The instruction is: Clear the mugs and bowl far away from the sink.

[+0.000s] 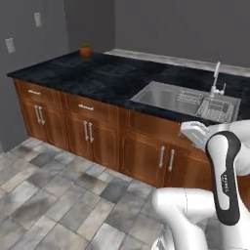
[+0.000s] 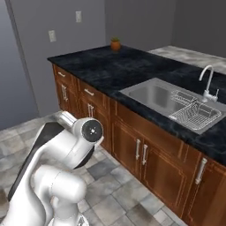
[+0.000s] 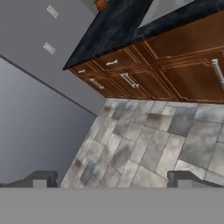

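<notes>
The claw is seen in the hand view with its two dark fingertips spread to their full width; nothing is held between them and nothing is touched. Beneath it lies a floor of mottled grey stone tiles.

The sink, a rectangular basin of brushed grey steel, is set into the glossy black, marble-veined tabletop. A wire dish rack is laid across the basin's right half, and a tall curved silver faucet is mounted behind it. No mugs or bowl can be made out on the tabletop or in the basin.

A small orange pot with a green plant is placed at the far corner of the tabletop, well apart from the sink. Below, reddish-brown wooden cabinets with panelled doors and slim metal bar handles are fitted. Grey walls are marked by pale switch plates.
</notes>
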